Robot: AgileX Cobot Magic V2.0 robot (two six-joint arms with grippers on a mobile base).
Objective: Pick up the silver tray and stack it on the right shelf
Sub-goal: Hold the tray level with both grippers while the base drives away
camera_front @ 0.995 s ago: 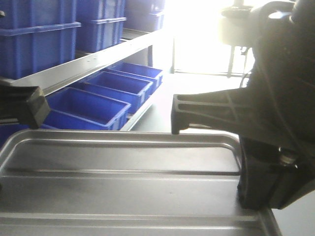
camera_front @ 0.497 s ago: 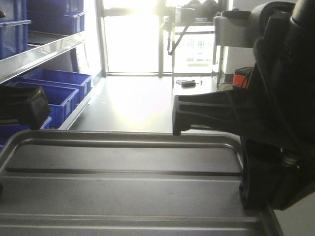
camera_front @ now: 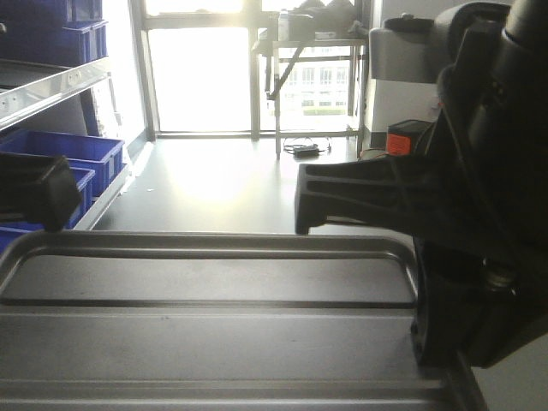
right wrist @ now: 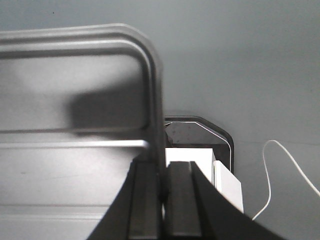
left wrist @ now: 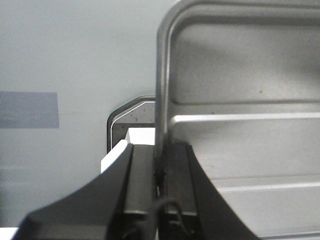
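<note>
The silver tray (camera_front: pixel 214 342) fills the lower part of the front view, flat, with two lengthwise ridges. It is held above the grey floor by both short ends. My left gripper (left wrist: pixel 160 165) is shut on the tray's (left wrist: pixel 240 150) left rim, one finger inside and one outside. My right gripper (right wrist: pixel 162 185) is shut on the tray's (right wrist: pixel 65 175) right rim the same way. In the front view my left gripper's body shows at the left edge and a right finger (camera_front: pixel 360 193) at the right. The right shelf is out of view.
A steel shelf (camera_front: pixel 51 86) with blue bins (camera_front: pixel 60 158) stands at the far left. Straight ahead are a bright glass door (camera_front: pixel 201 77), a table (camera_front: pixel 308 43) and an orange box (camera_front: pixel 409 137). A white cable (right wrist: pixel 270 170) lies on the floor.
The view has swung to the right: the blue-bin shelf slid to the left edge and the glass door, table and orange box came in. The tray and both grippers keep their places.
</note>
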